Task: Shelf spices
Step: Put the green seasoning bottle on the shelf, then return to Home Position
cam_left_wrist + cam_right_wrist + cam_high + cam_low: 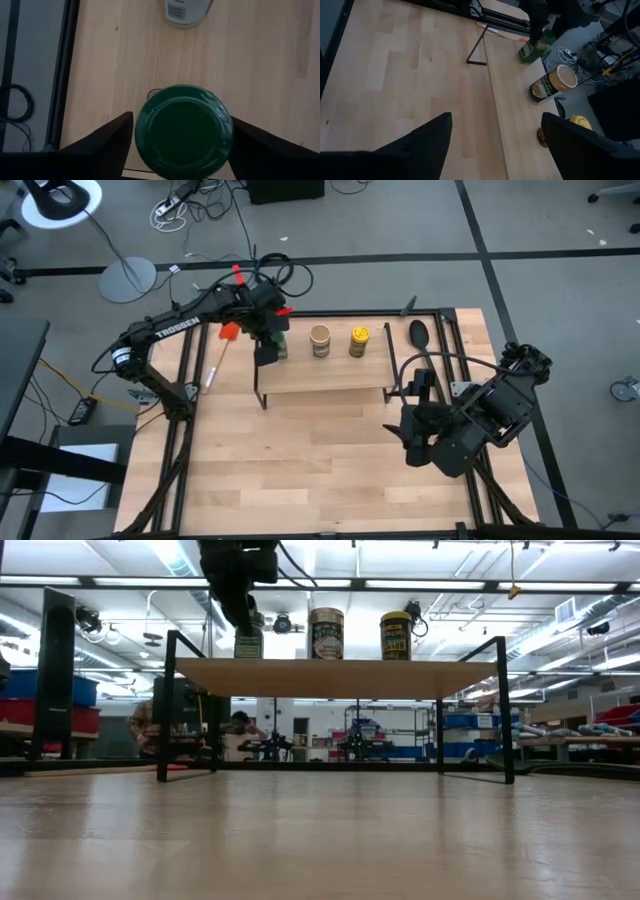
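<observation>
The shelf (325, 372) is a light-wood board on black wire legs, seen edge-on in the low view (325, 678). Three spice jars stand upright on it. The green-lidded jar (275, 346) is at its left end, the tan-lidded jar (320, 340) is mid-board and the yellow-lidded jar (358, 340) is to the right. My left gripper (182, 137) comes down over the green-lidded jar (248, 643) and is open around it. My right gripper (412, 432) waits open over the table right of the shelf, touching nothing. My left gripper is not holding the green-lidded jar by its round lid (145, 131). The lid is loose between the two fingers (117, 137), one on each side of its rim. They come from above, pointing down. The jar is upright, with its base on the shelf's left end (215, 666).
A red-headed spatula (222, 348) lies on the table left of the shelf. A black spoon (418, 332) lies by the far right corner. Open tabletop (320, 460) stretches between the shelf and the near edge. The right wrist view shows the jars (550, 84) from the side.
</observation>
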Tool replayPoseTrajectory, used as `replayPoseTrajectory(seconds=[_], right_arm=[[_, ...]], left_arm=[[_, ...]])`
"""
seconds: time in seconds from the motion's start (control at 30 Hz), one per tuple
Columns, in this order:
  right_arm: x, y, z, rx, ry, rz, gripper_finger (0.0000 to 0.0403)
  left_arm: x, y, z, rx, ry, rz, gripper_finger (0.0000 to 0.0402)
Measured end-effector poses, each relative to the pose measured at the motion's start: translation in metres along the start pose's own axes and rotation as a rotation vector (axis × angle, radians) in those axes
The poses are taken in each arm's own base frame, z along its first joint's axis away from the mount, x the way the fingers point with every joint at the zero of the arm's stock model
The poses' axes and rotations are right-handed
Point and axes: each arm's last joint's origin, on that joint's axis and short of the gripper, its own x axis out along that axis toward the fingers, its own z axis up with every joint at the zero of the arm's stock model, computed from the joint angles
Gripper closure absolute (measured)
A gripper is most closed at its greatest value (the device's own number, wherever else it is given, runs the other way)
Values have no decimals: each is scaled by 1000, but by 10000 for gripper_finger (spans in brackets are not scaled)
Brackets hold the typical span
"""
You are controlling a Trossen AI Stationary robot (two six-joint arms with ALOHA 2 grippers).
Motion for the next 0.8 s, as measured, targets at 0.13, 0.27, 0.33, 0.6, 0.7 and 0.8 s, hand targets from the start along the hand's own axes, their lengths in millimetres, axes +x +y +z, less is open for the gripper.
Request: replayPoseTrajectory(seconds=[0.13,0.27,0.33,0.6,0.7,0.8], right_arm=[[0,0,0,1,0,0,98],[0,0,0,5,0,0,98],[0,0,0,5,0,0,98],[1,-1,1,12,-5,-11,98],[3,-3,2,20,-5,-17,98],[5,-5,3,26,-4,-24,98]], left_arm=[[0,1,0,-6,-2,-1,100],[-1,1,0,-6,-7,-1,98],[-5,0,-1,-5,-23,2,98],[-39,-5,-11,-3,-133,33,97],[-53,-7,-16,-20,-178,45,97],[-66,-10,-22,-44,-220,56,96]])
